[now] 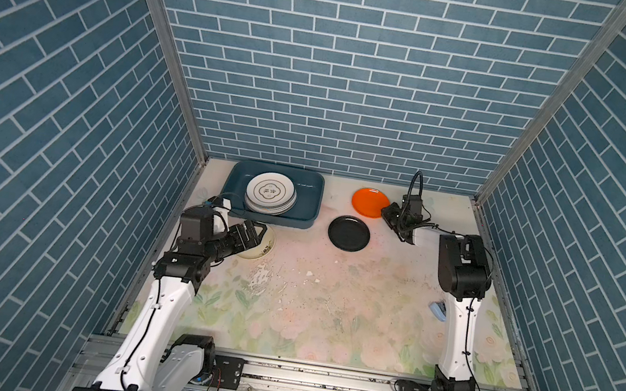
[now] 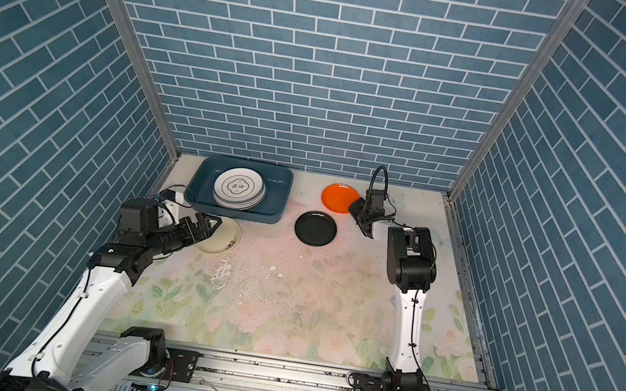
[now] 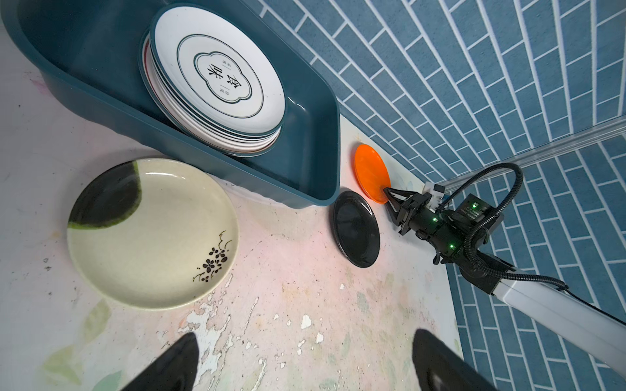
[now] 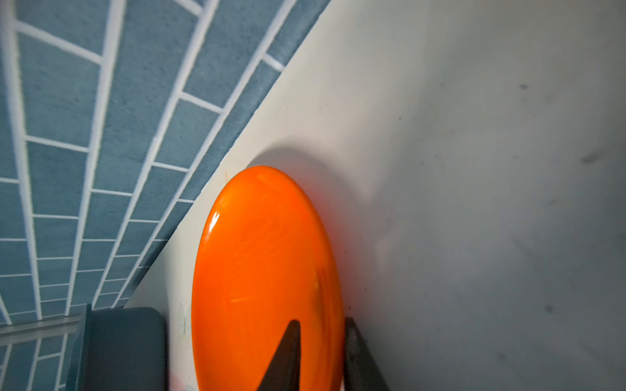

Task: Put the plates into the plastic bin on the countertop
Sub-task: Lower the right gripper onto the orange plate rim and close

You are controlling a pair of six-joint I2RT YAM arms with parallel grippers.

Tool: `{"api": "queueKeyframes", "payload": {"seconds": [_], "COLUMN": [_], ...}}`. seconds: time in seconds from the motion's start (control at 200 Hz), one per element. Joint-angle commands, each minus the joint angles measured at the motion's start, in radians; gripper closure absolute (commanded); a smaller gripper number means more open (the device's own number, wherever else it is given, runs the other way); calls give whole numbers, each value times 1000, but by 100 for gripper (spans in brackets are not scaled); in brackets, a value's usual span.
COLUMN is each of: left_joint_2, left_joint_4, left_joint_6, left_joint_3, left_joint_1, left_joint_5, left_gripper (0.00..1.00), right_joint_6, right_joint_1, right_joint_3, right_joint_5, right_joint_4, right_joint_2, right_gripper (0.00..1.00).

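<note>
Pinching the orange plate (image 4: 264, 254) by its rim on the worktop (image 3: 305, 270) is right tool (image 4: 321, 321), left tool (image 3: 305, 333) is hovering spread by the cream plate (image 3: 152, 233), white plates (image 3: 216, 74) are sitting stacked in the plastic bin (image 3: 84, 50).

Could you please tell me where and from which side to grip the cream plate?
I'd grip the cream plate by its raised rim on the side away from the plastic bin: it lies flat on the countertop, and the bin's wall crowds its far edge.
</note>
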Motion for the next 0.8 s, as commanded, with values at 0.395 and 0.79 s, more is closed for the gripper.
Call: {"api": "queueKeyframes", "payload": {"seconds": [0.395, 0.79], "left_joint_2": [2, 5], "left_joint_4": [-28, -27], "left_joint_6": [3, 1], "left_joint_3": [8, 8], "left_joint_1": [-5, -3], "left_joint_5": [-39, -47], "left_gripper": [0, 0], "right_joint_6": [46, 46], "right_joint_1": [-17, -36], "right_joint_3": [7, -31], "right_joint_5": [20, 15], "right_joint_4": [-36, -2], "right_joint_2": [37, -4], "right_gripper": [100, 100]}}
